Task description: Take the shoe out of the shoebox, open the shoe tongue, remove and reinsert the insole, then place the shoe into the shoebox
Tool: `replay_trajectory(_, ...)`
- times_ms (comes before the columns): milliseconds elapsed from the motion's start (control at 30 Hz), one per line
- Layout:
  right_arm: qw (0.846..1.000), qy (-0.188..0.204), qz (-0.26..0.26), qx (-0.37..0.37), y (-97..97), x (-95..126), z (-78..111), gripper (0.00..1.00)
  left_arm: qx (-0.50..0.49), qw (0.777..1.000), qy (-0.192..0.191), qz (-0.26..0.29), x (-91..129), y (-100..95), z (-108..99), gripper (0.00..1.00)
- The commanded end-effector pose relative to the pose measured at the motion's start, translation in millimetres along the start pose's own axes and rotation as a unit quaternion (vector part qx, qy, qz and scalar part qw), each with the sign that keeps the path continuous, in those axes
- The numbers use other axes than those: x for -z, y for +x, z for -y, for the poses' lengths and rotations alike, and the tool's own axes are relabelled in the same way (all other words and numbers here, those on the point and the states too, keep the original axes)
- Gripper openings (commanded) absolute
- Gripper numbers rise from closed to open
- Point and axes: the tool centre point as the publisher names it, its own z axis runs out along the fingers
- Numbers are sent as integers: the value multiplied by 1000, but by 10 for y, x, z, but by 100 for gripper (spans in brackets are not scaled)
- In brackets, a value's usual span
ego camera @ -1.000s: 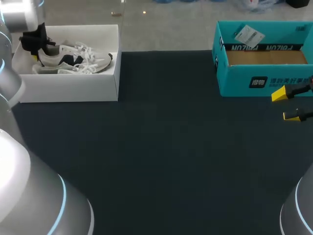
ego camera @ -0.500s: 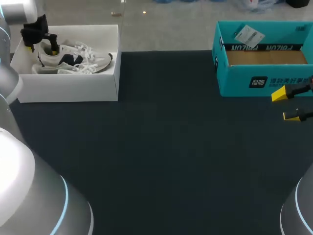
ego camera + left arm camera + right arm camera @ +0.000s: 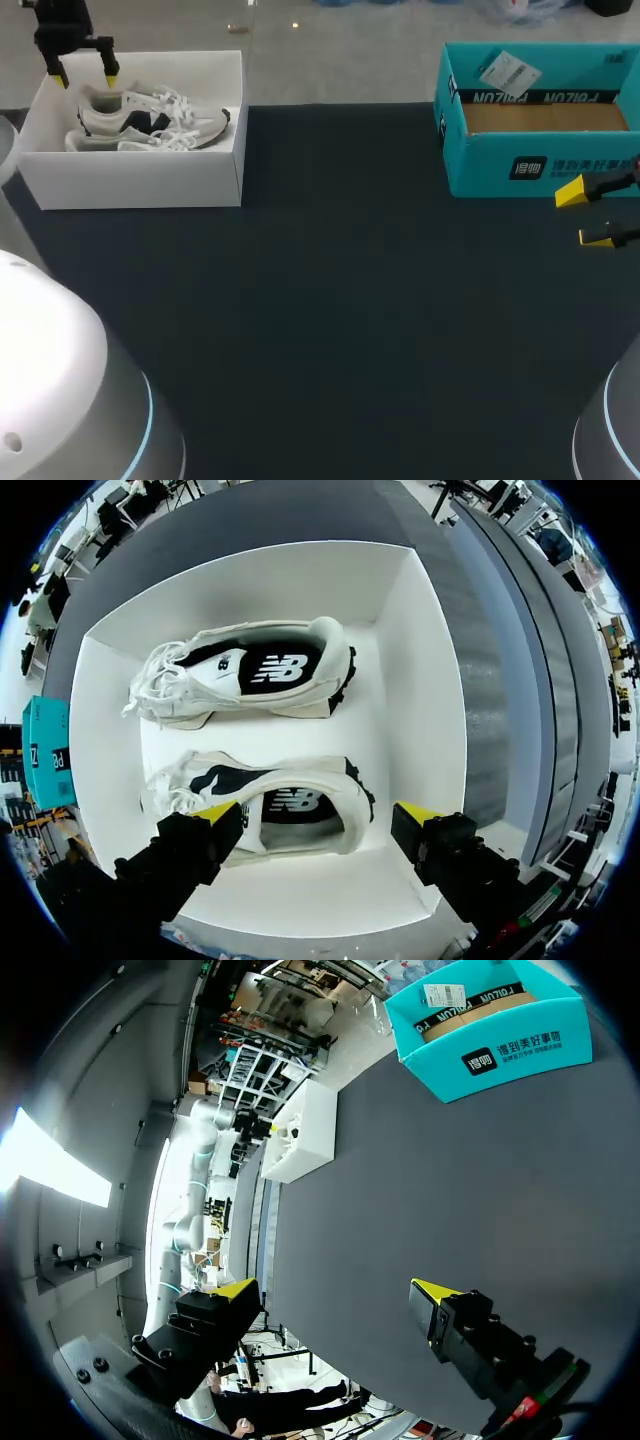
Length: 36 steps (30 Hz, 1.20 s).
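white shoebox [image 3: 140,180] at bench's [image 3: 340,300] far-left corner holds two shoes [image 3: 150,122], long axes along box length, toes toward teal box [image 3: 540,165]. your left gripper [image 3: 84,76] over heels, fingers apart; right gripper [image 3: 585,213] spread too, at bench's right edge.

Print shows on the teal box [image 3: 480,160]. A white paper label [image 3: 508,72] sits inside it, too small to read. Just beneath runs a dark lettered strip [image 3: 540,97], upside down. On the front wall: a dark logo square [image 3: 528,167] beside dark characters. Well apart from that box, the shoes [image 3: 300,692] each carry an insole logo [image 3: 268,667].
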Motion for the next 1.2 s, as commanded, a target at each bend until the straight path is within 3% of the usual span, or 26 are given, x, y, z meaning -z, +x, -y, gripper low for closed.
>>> replay_trajectory(33, 1000, -1, 1, -1, 2, -2, 11, 100, 0, 999, -34, -3, 150, -8, 277, 100)
replay_trajectory(467, 1000, -1, 1, -1, 2, -2, 11, 100, 0, 999, -34, -3, 150, -8, 277, 100)
replay_trajectory(567, 1000, -1, 1, -1, 2, -2, 11, 100, 8, 999, -54, 1, 197, -25, 456, 100)
replay_trajectory(900, 1000, -1, 1, -1, 2, -2, 11, 100, 21, 998, -53, -30, 108, 76, 989, 100)
replay_trajectory(1200, 1000, -1, 1, -1, 2, -2, 11, 100, 26, 997, -61, -45, -79, -7, 1225, 100)
